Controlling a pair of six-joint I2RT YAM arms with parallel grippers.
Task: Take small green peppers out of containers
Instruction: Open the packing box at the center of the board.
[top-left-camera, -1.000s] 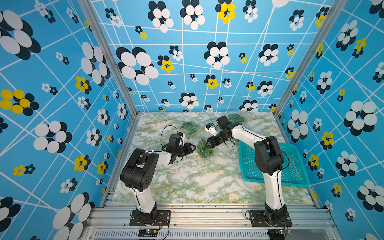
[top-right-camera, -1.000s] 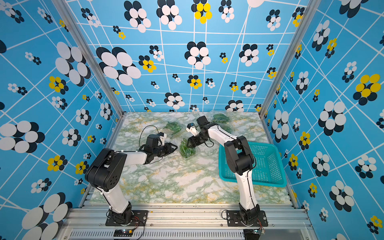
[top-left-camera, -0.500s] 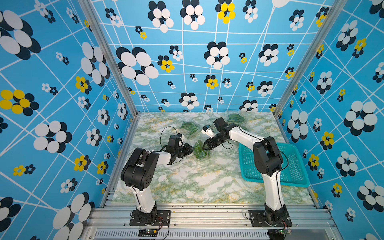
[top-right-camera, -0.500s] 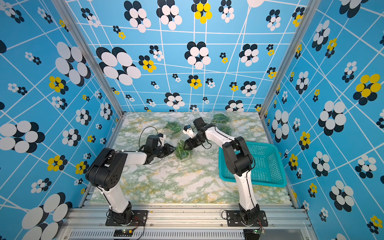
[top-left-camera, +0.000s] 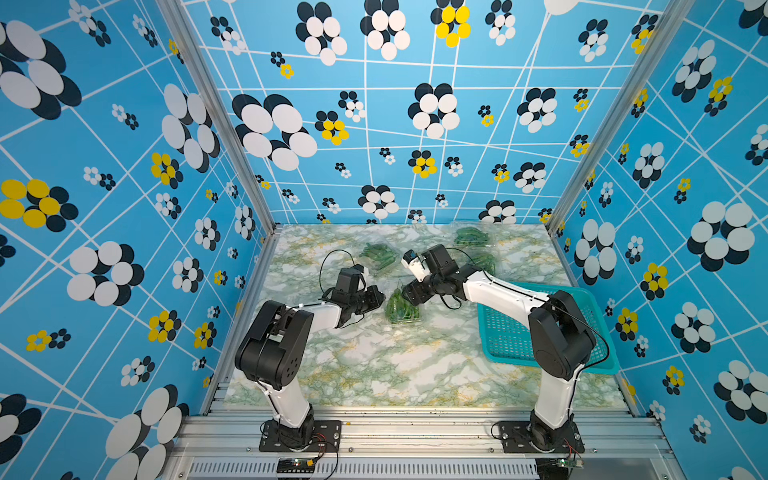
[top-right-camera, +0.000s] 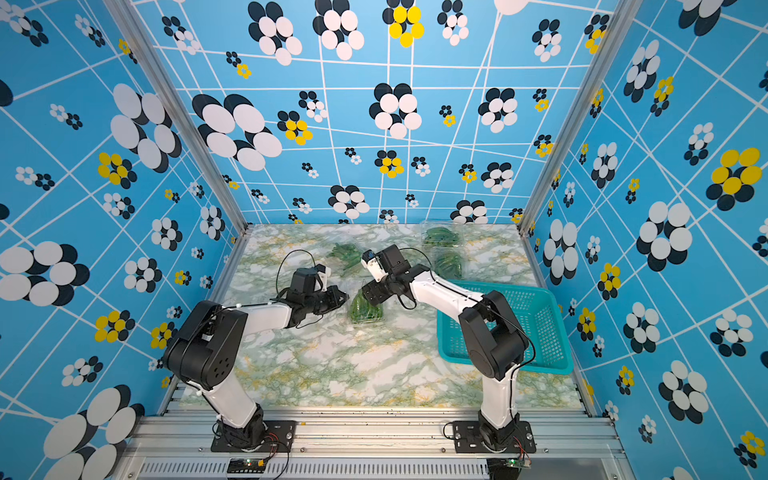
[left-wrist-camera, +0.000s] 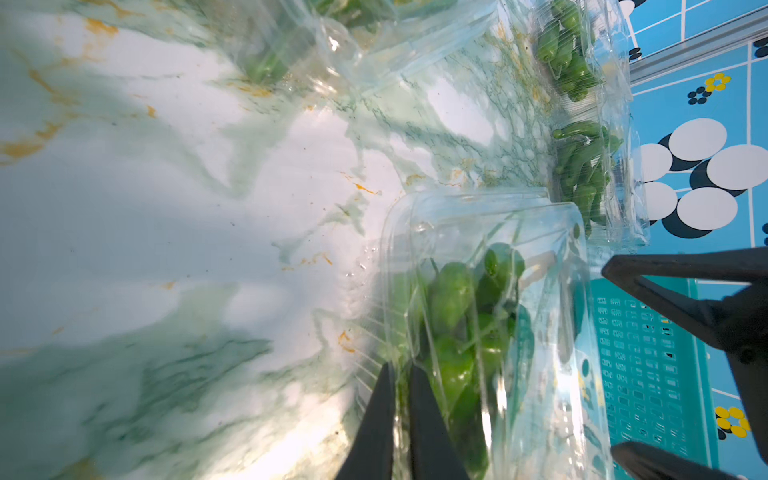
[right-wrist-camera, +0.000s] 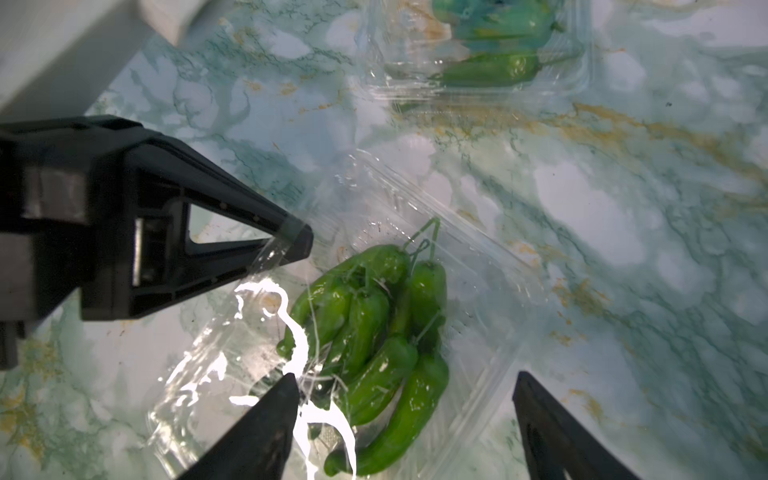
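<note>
marble tabletop (top-left-camera: 374, 365), blue flower walls (top-left-camera: 124, 208). top views: container (top-left-camera: 402, 311) of peppers (top-right-camera: 365, 308) sits mid-table between left claw (top-left-camera: 377, 300) and right claw (top-right-camera: 368, 291). left wrist: left claw (left-wrist-camera: 401, 419) nearly closed, pinching the container's thin clear rim. right wrist: right claw (right-wrist-camera: 405, 382) spread wide over the peppers, holding nothing. plastic looks light, flimsy, slippery, likely to buckle. peppers look firm and glossy, so i'd grab the bunch mid-body, not the stems.

We see a robot lab cell: 3 blue flower-printed walls (top-left-camera: 457, 174) around the marble-patterned table (top-left-camera: 395, 365), 2 arms (top-left-camera: 274, 345) bolted to aluminium rails (top-left-camera: 415, 428) at its front edge.
</note>
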